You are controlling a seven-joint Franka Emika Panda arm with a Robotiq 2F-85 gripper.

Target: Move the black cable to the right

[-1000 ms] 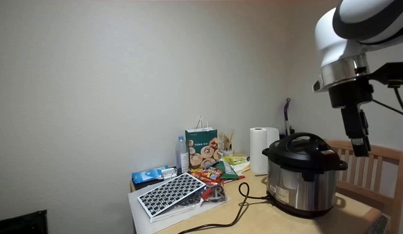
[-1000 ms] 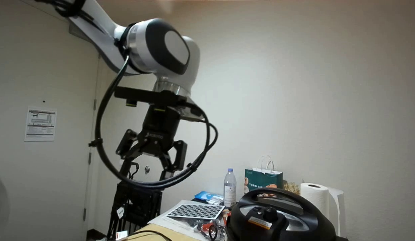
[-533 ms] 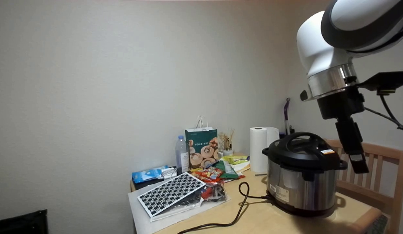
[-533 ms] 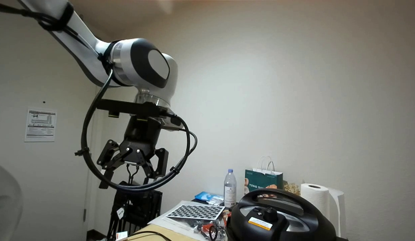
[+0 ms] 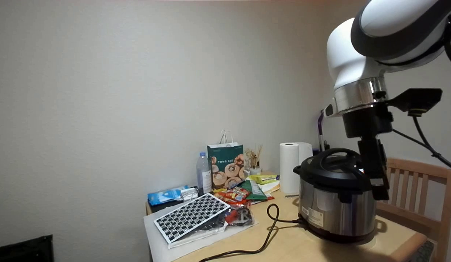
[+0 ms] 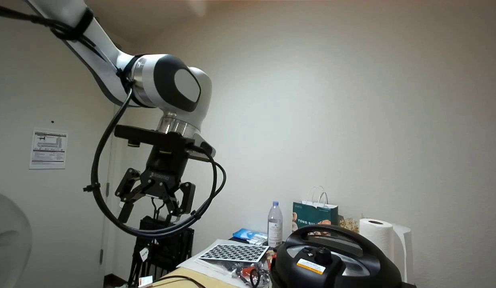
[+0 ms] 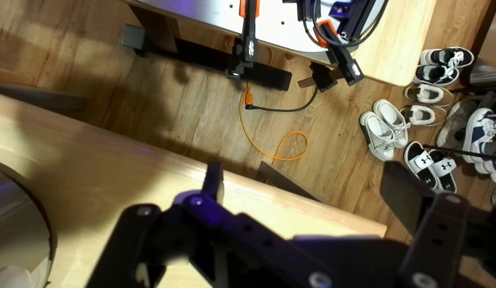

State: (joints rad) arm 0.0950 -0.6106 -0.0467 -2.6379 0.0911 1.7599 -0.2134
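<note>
The black cable (image 5: 243, 251) leaves the base of the silver-and-black cooker pot (image 5: 338, 211), makes a small upright loop and trails across the tabletop towards the near edge. A short stretch of the cable (image 6: 179, 277) also shows low in an exterior view; the wrist view does not include it. My gripper (image 5: 380, 191) hangs in the air beside the pot, well apart from the cable. Its fingers are spread wide with nothing between them, as the gripper (image 6: 151, 216) shows in an exterior view. In the wrist view the gripper (image 7: 306, 180) is over the table's edge.
Snack bags (image 5: 236, 194), a checkered board (image 5: 192, 217), a bottle (image 5: 203, 173), a green paper bag (image 5: 225, 165) and paper towels (image 5: 289, 167) crowd the table's far side. A wooden chair (image 5: 416, 196) stands behind the pot. Shoes (image 7: 386, 130) lie on the floor.
My gripper has come down and shifted to the left in both exterior views, its fingers staying apart. The cable and the pot have not moved.
</note>
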